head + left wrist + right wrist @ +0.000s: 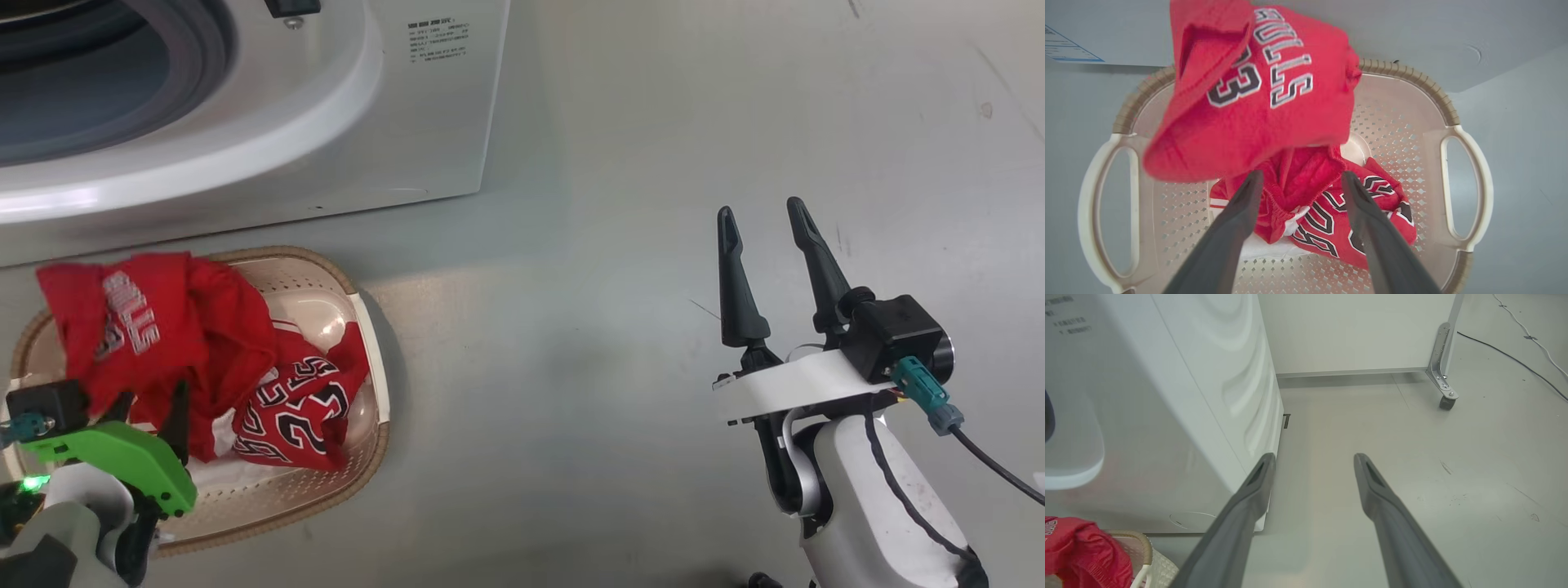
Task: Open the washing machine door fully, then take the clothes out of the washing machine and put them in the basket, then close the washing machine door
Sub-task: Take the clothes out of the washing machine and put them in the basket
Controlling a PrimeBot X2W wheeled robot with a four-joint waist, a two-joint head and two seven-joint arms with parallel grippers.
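The cream basket (371,441) with a brown rim stands on the floor in front of the white washing machine (424,122), below its grey-rimmed drum hole (82,73). Red clothes (302,400) with black-and-white numbers lie in the basket (1412,77). Another red piece (1257,106) hangs blurred above them, just past my left gripper (1300,175). That gripper (151,400) stands open over the basket, its fingers spread with red cloth between and beyond the tips. My right gripper (763,216) is open and empty over bare floor. The washing machine door is out of view.
To the right of the machine (1167,416) is grey floor. A white panel on a castor (1447,402) stands behind it, and a thin cable (1515,355) runs across the floor at the far right.
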